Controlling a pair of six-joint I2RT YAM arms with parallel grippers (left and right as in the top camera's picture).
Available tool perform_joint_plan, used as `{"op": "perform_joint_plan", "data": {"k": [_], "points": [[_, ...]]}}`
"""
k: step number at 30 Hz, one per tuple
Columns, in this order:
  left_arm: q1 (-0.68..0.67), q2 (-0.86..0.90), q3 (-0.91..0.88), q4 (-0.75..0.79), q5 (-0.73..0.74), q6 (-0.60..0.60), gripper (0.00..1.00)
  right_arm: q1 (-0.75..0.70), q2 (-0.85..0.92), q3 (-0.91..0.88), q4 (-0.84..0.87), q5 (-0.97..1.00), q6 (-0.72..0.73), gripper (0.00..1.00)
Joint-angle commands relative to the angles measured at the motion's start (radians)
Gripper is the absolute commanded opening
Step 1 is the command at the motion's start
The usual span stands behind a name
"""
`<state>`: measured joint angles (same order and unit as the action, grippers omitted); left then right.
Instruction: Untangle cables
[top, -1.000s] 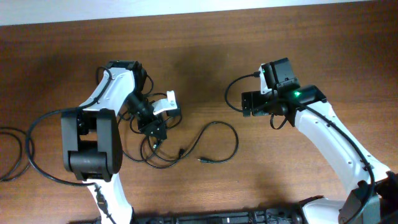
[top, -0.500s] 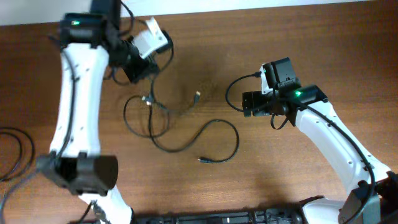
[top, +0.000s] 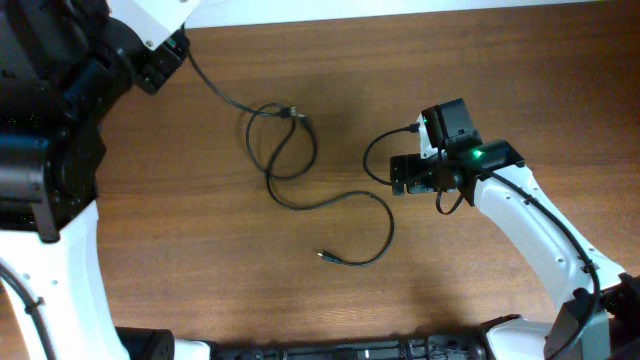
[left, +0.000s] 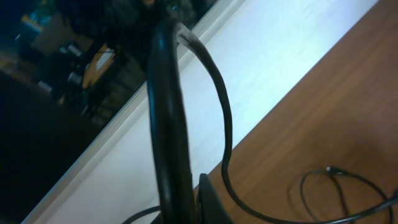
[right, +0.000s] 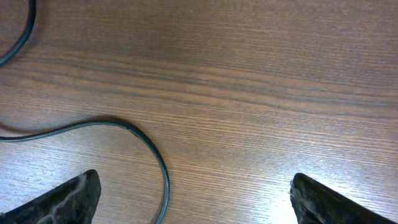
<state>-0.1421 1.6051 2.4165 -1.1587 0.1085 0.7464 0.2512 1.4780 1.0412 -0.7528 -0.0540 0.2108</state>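
Far left: left arm (top: 50, 150) looms large and close under the overhead camera, raised high off the table (top: 480, 60). Left claw (top: 165, 58) sits at the table's back-left corner. One strand of the cables (top: 300, 206) runs straight up to it and hangs from it in the air, so it reads as clamped on that strand. The fingertips themselves are blurred in the left wrist view. That view shows the thin cord arching down from the top of frame to the wood, with a pale strip (left: 267, 68) beyond the table edge.

Centre-left: the raised strand comes down to the table and meets a cluster of two or three overlapping loops. A small plug (top: 291, 113) lies at the top of the loops. Whether the loops are knotted or only crossing, cannot tell.

Centre: from the loops a single strand trails right, curves round and doubles back to a second plug (top: 325, 257) lying alone on bare wood.

Right: right claw (right: 193, 199), fingers spread wide, nothing between them. In its wrist view a thin black cord lies on the wood and curves down between the two fingertips. Right arm (top: 530, 230) reaches in from the lower right, a green light (top: 478, 153) lit on its wrist, and its own thicker wire (top: 368, 160) loops out beside the claw.
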Motion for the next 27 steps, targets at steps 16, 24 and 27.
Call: {"op": "perform_joint_plan", "data": {"k": [16,24,27], "points": [[0.427,0.252,0.006,0.04,-0.647,-0.567,0.0,-0.004,-0.013,-0.006,0.001,-0.028,0.008,0.96],[0.544,0.606,0.006,0.01,-0.647,-0.734,0.01,-0.004,-0.013,-0.007,-0.005,-0.028,0.008,0.96],[0.563,0.726,0.006,0.006,-0.647,-0.735,0.0,-0.004,-0.013,-0.008,-0.002,-0.028,0.008,0.96]]}}
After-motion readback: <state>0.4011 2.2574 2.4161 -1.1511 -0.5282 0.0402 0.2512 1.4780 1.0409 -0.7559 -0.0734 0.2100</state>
